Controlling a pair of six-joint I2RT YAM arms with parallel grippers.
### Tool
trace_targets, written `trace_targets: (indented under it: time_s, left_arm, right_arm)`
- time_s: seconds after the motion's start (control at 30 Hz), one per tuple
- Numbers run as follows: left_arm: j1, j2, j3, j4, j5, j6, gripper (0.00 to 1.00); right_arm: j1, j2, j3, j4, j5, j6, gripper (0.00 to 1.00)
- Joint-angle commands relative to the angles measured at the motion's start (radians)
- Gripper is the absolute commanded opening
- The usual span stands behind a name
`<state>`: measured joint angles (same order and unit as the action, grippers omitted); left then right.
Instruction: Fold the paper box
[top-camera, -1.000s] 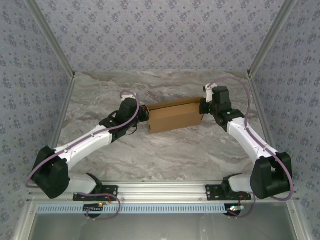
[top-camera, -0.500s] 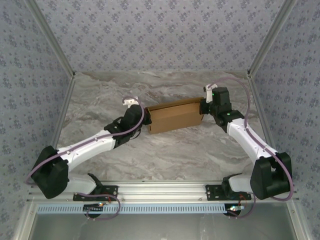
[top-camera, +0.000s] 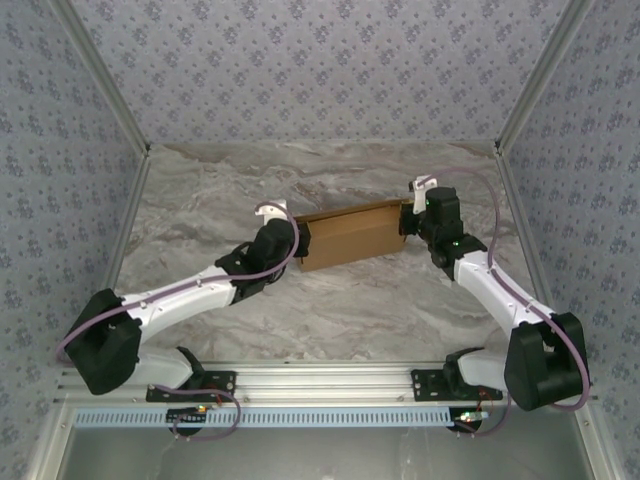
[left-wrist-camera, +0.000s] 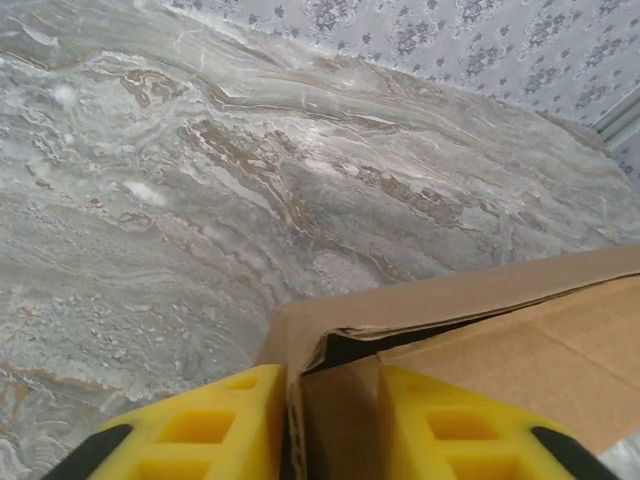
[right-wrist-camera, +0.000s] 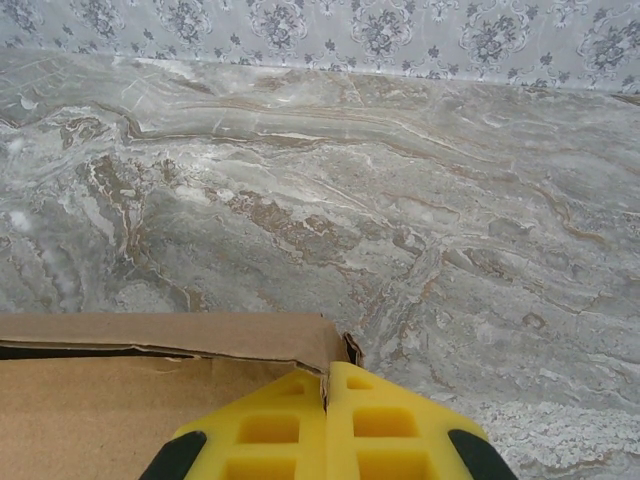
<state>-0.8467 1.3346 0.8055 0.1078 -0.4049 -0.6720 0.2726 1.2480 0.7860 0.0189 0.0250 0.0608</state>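
Observation:
The paper box (top-camera: 350, 236) is a plain brown cardboard box, long and low, lying across the middle of the marble table (top-camera: 200, 190). My left gripper (top-camera: 298, 238) is opening at its left end. In the left wrist view the yellow fingers (left-wrist-camera: 215, 430) straddle a folded end flap of the paper box (left-wrist-camera: 500, 330), and a dark slit gapes under the top panel. My right gripper (top-camera: 405, 222) is shut on the box's right end. In the right wrist view its yellow fingers (right-wrist-camera: 270, 425) pinch the thin end wall of the paper box (right-wrist-camera: 150, 350) at the corner.
Patterned walls (top-camera: 320, 70) close in the table at the back and both sides. An aluminium rail (top-camera: 320, 385) runs along the near edge by the arm bases. Bare marble lies in front of and behind the box.
The left gripper has begun to open at the box's left end. The right gripper has hardly moved. The box has tilted a little.

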Motion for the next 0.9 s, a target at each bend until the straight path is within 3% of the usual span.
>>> trace_targets:
  time_s: [0.0,0.3,0.57,0.87]
  left_arm:
    - [-0.016,-0.033,-0.007,-0.124,0.061,0.05,0.38]
    - [-0.001,-0.138,0.065,-0.258,0.043,0.137,0.61]
    - [0.089,-0.193,0.138,-0.283,0.147,0.24,0.73]
    - [0.253,0.084,0.42,-0.461,0.363,0.297,0.73]
  right_arm:
    - [0.023,0.029,-0.062,-0.22,-0.004,0.002,0.02]
    - [0.034,0.027,-0.056,-0.221,0.008,0.002,0.02]
    - [0.04,0.022,-0.051,-0.23,0.018,-0.003,0.02]
    - [0.044,0.019,-0.044,-0.24,0.02,-0.005,0.02]
